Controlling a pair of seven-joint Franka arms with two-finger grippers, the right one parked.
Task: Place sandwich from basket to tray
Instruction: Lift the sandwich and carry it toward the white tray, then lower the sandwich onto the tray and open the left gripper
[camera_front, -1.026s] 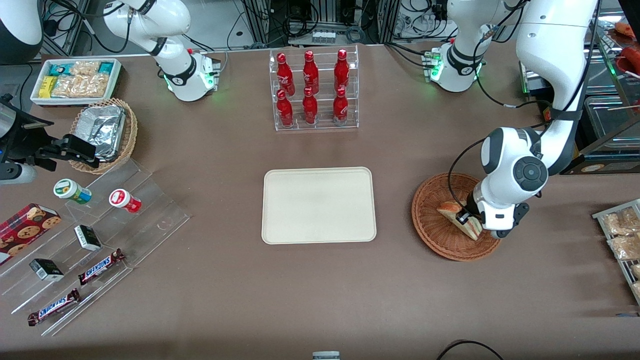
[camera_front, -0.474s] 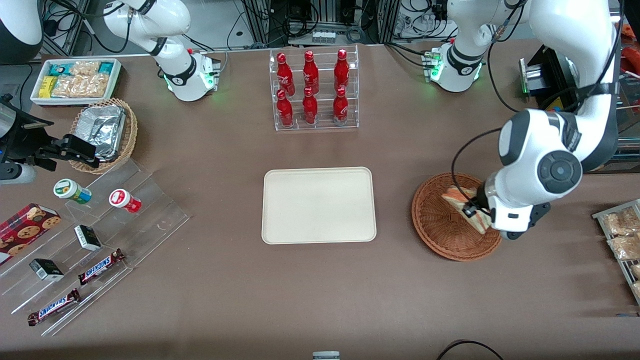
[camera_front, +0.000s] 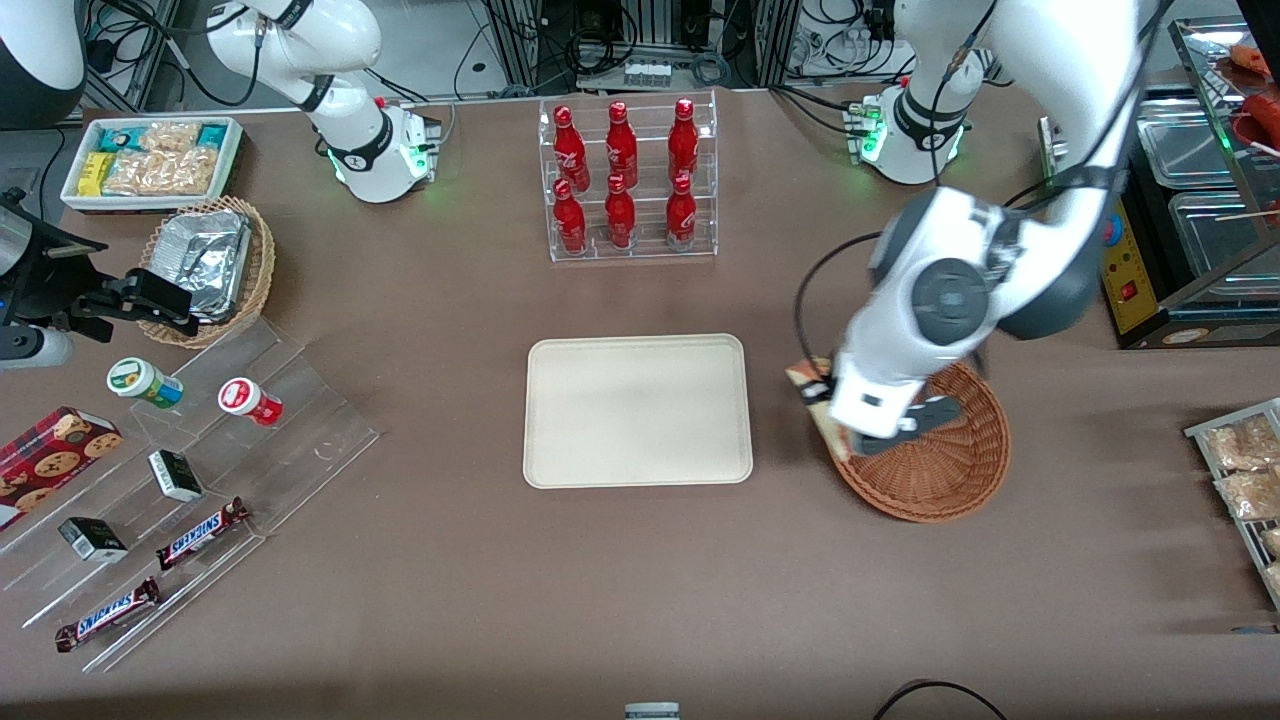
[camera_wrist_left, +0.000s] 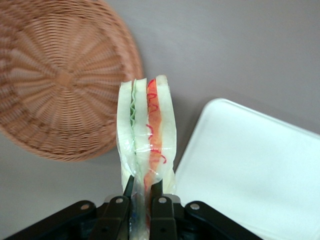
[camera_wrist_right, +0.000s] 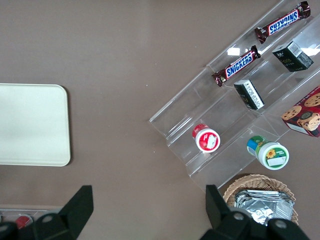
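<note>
The sandwich (camera_wrist_left: 146, 135) hangs in the air, pinched between the two black fingers (camera_wrist_left: 161, 210) of the left arm's gripper (camera_wrist_left: 143, 202), which are clamped tight on its lower end. The wedge stands on edge in the wrist view, pale bread outside, a green layer and a red-orange layer running up its cut side under clear wrap. In the front view the sandwich (camera_front: 812, 395) shows only partly beneath the arm's wrist, above the table at the edge of the basket (camera_front: 950, 470) that faces the tray (camera_front: 637, 410), between the two. The gripper (camera_front: 822, 400) sits there too, above the basket rim. The basket, a round reddish-brown wicker one (camera_wrist_left: 55, 80), holds nothing else that shows. The tray (camera_wrist_left: 255, 170) is cream and flat, lying on the brown table (camera_front: 600, 580) just beside the basket, not touching it. Farther from the front camera than the tray stands a clear rack of red bottles (camera_front: 625, 180).
</note>
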